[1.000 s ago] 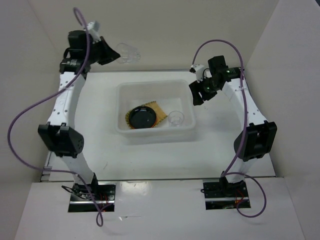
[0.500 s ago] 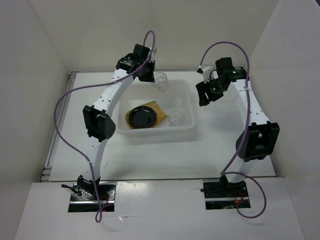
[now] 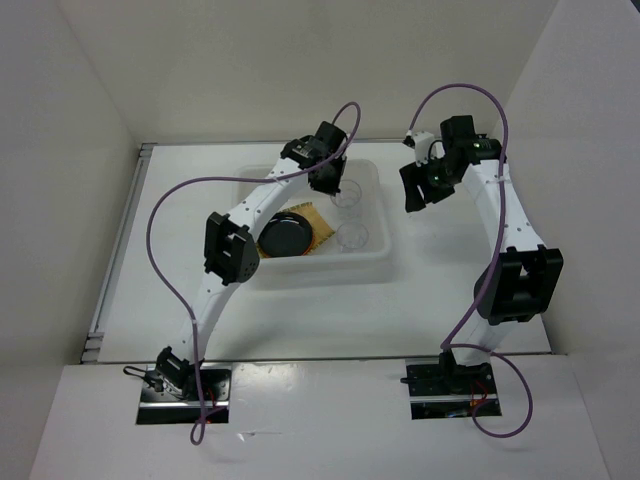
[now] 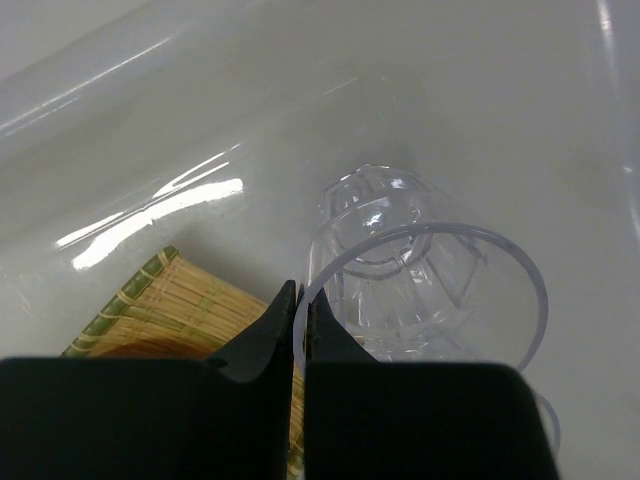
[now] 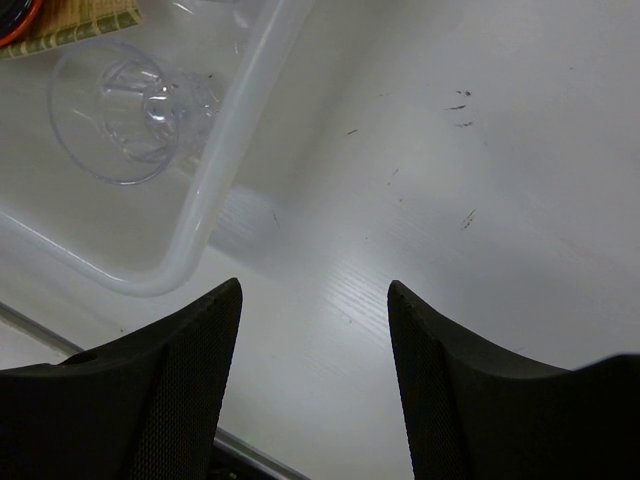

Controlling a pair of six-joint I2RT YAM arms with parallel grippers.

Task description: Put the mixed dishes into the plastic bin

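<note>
The translucent white plastic bin (image 3: 375, 262) stands mid-table. Inside lie the tan bamboo tray (image 3: 318, 224), the round black plate (image 3: 286, 235) on it, and a clear cup (image 3: 352, 236). My left gripper (image 3: 335, 182) is over the bin's far side, shut on the rim of a second clear cup (image 3: 347, 193), which fills the left wrist view (image 4: 420, 270) above the tray (image 4: 170, 310). My right gripper (image 3: 412, 197) is open and empty over bare table right of the bin; its view shows the bin's corner (image 5: 200, 215) and the resting cup (image 5: 130, 105). An orange plate edge (image 5: 15, 15) peeks in.
White walls enclose the table on the left, back and right. A metal rail (image 3: 118, 245) runs along the table's left edge. Purple cables loop above both arms.
My left arm swung right from the far left corner, carrying the clear cup over the bin and down into it. The right gripper shifted slightly right.
</note>
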